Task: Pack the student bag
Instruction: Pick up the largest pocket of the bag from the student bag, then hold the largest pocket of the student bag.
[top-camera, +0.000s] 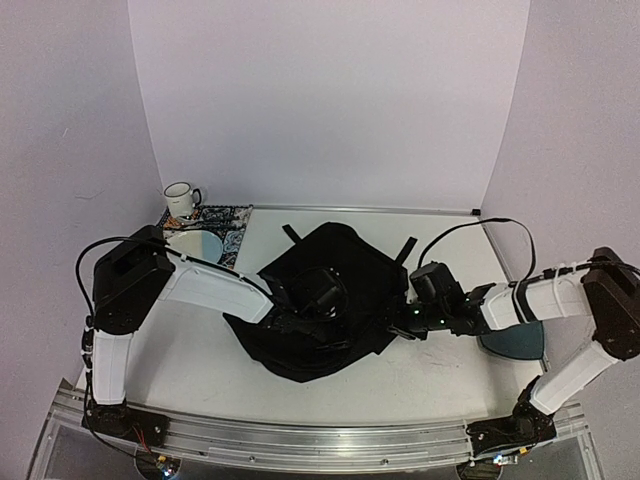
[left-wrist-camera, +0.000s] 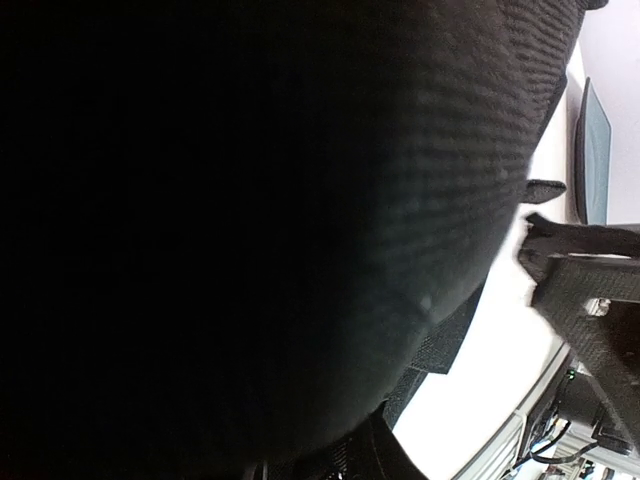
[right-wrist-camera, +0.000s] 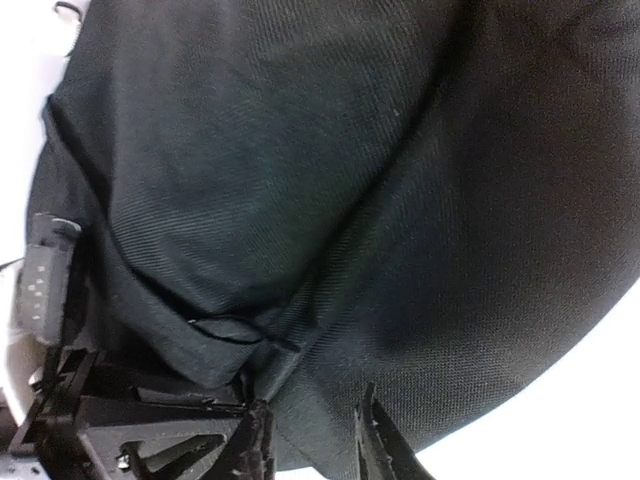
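The student bag (top-camera: 340, 262), a big soft black backpack, lies crumpled in the middle of the table. My left gripper (top-camera: 318, 295) is sunk into the bag's folds near its centre. Dark bag fabric (left-wrist-camera: 300, 200) fills most of the left wrist view, but a dark jaw shows at the right side. My right gripper (top-camera: 400, 322) is at the bag's right edge. In the right wrist view its fingers (right-wrist-camera: 258, 440) stand apart, with a fold of the bag (right-wrist-camera: 300, 200) lying loosely in the gap at the right gripper (right-wrist-camera: 313, 395).
A white mug (top-camera: 181, 198) stands at the back left beside a patterned mat (top-camera: 222, 228). A flat dark-teal pad (top-camera: 515, 342) lies under the right arm, and the pad (left-wrist-camera: 592, 150) also shows in the left wrist view. Bag straps (top-camera: 405, 250) trail toward the back.
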